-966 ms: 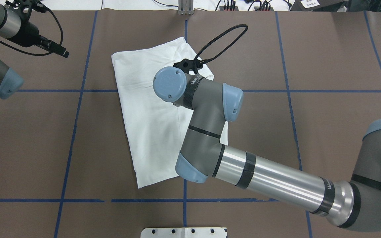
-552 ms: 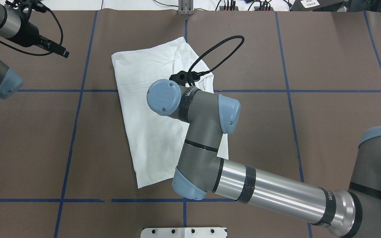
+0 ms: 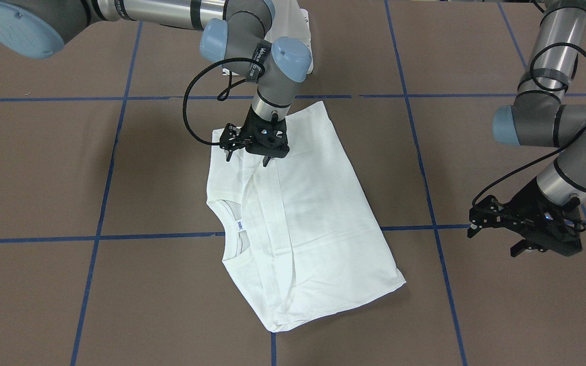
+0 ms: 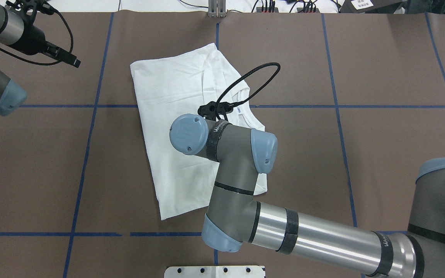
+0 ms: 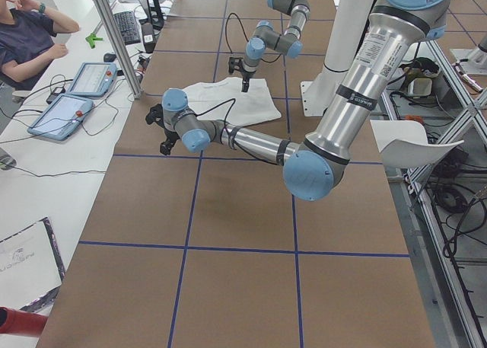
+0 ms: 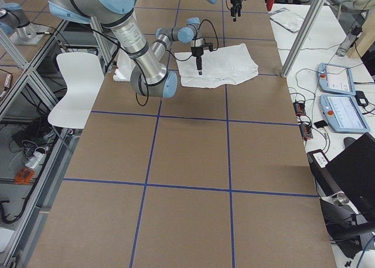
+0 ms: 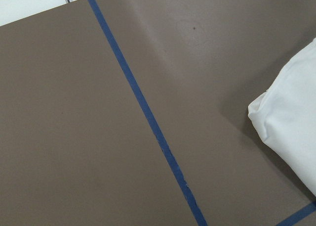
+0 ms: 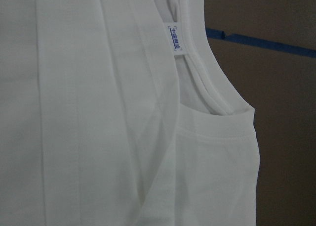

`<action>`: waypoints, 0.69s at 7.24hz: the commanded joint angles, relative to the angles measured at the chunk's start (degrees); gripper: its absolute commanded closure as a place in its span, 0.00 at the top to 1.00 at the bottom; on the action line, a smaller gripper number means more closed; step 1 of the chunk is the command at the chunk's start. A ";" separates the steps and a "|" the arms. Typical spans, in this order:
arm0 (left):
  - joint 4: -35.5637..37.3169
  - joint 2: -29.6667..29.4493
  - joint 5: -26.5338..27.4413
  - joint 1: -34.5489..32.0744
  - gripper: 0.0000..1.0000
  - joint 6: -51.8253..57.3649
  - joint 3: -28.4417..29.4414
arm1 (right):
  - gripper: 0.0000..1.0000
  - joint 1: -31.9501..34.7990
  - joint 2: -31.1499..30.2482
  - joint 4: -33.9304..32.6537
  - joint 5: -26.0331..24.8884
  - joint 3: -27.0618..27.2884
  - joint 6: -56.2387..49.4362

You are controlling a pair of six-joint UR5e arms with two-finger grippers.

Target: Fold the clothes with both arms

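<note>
1. One brown paper-covered table (image 3: 44, 168) is seen beneath everything.
2. A white long-sleeved T-shirt (image 3: 318, 213) is laid folded, slantwise, near the table's middle.
3. The black right gripper (image 3: 247, 159) is held over the shirt's robot-side edge, fingers spread, nothing clasped.
4. The black left gripper (image 3: 493, 244) is held well apart from the shirt, fingers spread.
5. A small blue-printed neck label (image 8: 175, 38) is shown inside the ribbed collar (image 8: 217, 100).

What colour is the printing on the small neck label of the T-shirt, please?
Blue print on a white label; clearest in the right wrist-mounted view.
</note>
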 commanded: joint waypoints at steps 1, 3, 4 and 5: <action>0.08 -0.07 0.00 0.09 1.00 0.00 0.09 | 1.00 -0.39 0.13 -5.03 0.17 0.10 -0.32; -0.01 -0.07 0.00 0.09 1.00 0.00 0.09 | 1.00 -0.39 -0.39 -9.59 0.17 0.71 -1.72; -0.01 -0.07 0.00 0.09 1.00 -0.08 0.17 | 1.00 -0.39 -2.13 -12.06 0.26 4.37 -4.16; -0.01 -0.07 0.00 0.09 1.00 -0.09 0.17 | 1.00 -0.39 -2.67 -11.82 0.61 7.10 -4.36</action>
